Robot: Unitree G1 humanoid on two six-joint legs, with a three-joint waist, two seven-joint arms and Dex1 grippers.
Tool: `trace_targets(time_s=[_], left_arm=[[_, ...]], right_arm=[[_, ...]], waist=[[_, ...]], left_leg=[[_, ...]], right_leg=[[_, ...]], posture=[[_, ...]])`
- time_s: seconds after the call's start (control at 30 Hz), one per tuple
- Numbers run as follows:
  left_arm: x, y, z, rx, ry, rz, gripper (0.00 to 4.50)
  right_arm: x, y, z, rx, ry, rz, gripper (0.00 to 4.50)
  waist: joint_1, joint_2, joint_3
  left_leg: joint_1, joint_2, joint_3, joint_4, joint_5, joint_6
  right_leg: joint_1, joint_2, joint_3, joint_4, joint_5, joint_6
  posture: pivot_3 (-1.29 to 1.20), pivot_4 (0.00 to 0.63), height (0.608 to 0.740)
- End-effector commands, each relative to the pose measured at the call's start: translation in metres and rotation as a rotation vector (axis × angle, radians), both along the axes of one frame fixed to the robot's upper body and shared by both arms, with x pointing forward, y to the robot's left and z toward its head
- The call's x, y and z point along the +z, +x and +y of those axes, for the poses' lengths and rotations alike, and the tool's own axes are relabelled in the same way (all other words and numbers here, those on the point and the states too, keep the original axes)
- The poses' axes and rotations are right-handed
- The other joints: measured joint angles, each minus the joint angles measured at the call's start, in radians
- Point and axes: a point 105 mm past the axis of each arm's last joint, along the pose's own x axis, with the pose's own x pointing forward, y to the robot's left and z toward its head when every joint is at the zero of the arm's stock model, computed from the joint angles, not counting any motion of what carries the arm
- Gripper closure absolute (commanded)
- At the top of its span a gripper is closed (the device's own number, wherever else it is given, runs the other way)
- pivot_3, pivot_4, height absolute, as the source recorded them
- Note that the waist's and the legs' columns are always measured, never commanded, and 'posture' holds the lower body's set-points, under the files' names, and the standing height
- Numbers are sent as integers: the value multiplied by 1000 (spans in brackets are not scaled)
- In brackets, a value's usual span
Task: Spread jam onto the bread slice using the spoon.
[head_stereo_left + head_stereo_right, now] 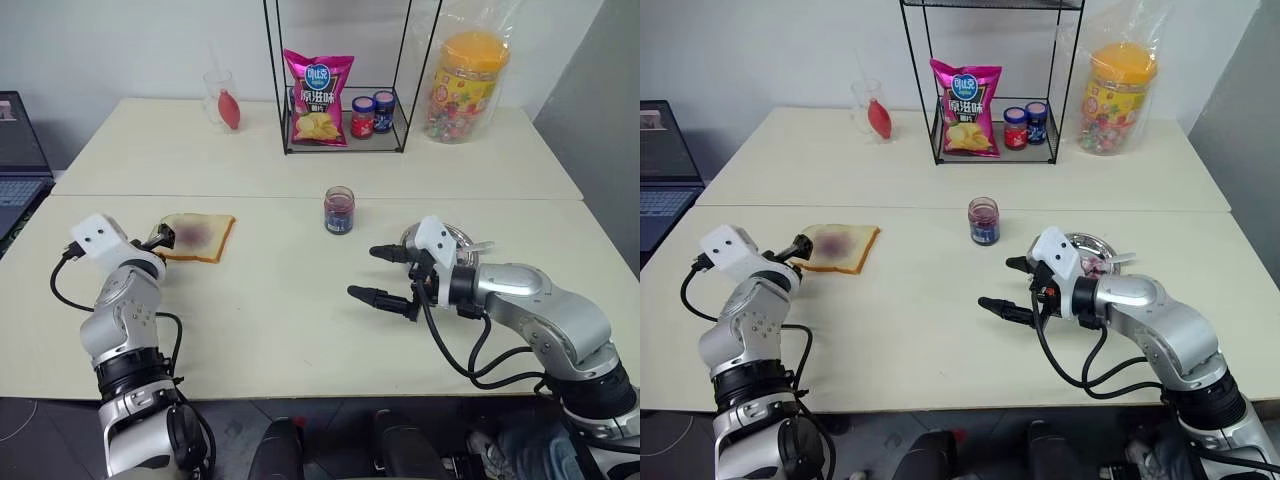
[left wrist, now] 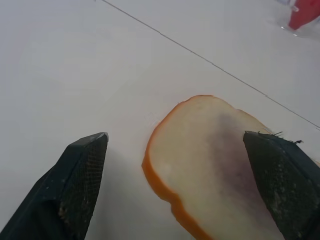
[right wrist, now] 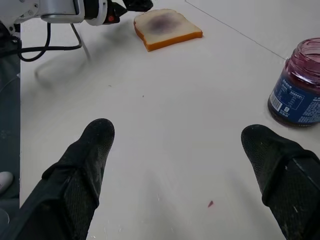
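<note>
**Desk:** What does the tabletop show right now?

**Caption writer:** The bread slice (image 1: 196,237) lies flat on the pale table (image 1: 290,310), a purple-red smear at its middle. The left gripper (image 1: 160,237) sits at the slice's near corner, fingers spread wide, one over the bare table and one over the crumb; I cannot tell if it touches. The right gripper (image 1: 380,273) hovers over open table, fingers also spread, nothing between them.

**Desk:** And the jam and spoon?

**Caption writer:** The jam jar (image 1: 339,210), clear glass with a blue label band, stands lidless near the table's centre, well apart from the bread. The spoon (image 1: 1110,260) rests across the round metal dish (image 1: 1087,252) just behind the right wrist, its bowl hidden behind the arm.

**Desk:** So what counts as doing this step well?

**Caption writer:** Judging from the layout, the left gripper should pin the slice by its crust edge only, light enough not to crush it and clear of the smear. The right should draw back to the dish and pinch the spoon's thin handle near its end, bowl level, before any pass over the bread.
</note>
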Motion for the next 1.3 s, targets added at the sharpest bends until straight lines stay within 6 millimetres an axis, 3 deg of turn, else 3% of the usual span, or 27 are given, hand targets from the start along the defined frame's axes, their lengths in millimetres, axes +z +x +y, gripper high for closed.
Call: trace_targets(time_s=[0.03, 0.27, 0.37, 0.67, 1.03, 1.3], left_arm=[[4, 6, 5, 16, -4, 33, 0], [-2, 16, -2, -22, -51, 94, 0], [-2, 18, -4, -25, -68, 106, 430], [-6, 15, -3, -2, -102, 154, 2102], [2, 17, -4, 6, -123, 134, 4461], [8, 12, -9, -6, -164, 61, 4461]], right_arm=[[12, -1, -3, 1, 2, -47, 22], [12, -2, -7, -15, -4, -50, 22], [13, -2, -8, -17, -7, -51, 0], [16, -1, -13, -24, -7, -51, 0], [16, -16, -18, 99, -51, -80, 0], [20, -17, -25, 108, -55, -111, 0]], waist=[[-1, 0, 0], [1, 0, 0], [1, 0, 0], [4, 0, 0], [2, 0, 0], [2, 0, 0]], left_leg=[[0, 0, 0, 0, 0, 0], [0, 0, 0, 0, 0, 0], [1, 0, 0, 0, 0, 0], [0, -1, 0, 0, 0, 0], [0, -1, 0, 0, 0, 0], [0, 0, 0, 0, 0, 0]], right_leg=[[0, 0, 0, 0, 0, 0], [0, 0, 0, 0, 0, 0], [0, 0, 0, 0, 0, 0], [0, -1, 0, 0, 0, 1], [0, -1, 0, -1, 0, 1], [0, -1, 0, -1, 0, 1]], posture=[[0, 150, 740], [0, 150, 740], [0, 150, 740], [0, 150, 740], [0, 150, 740], [0, 150, 740]])
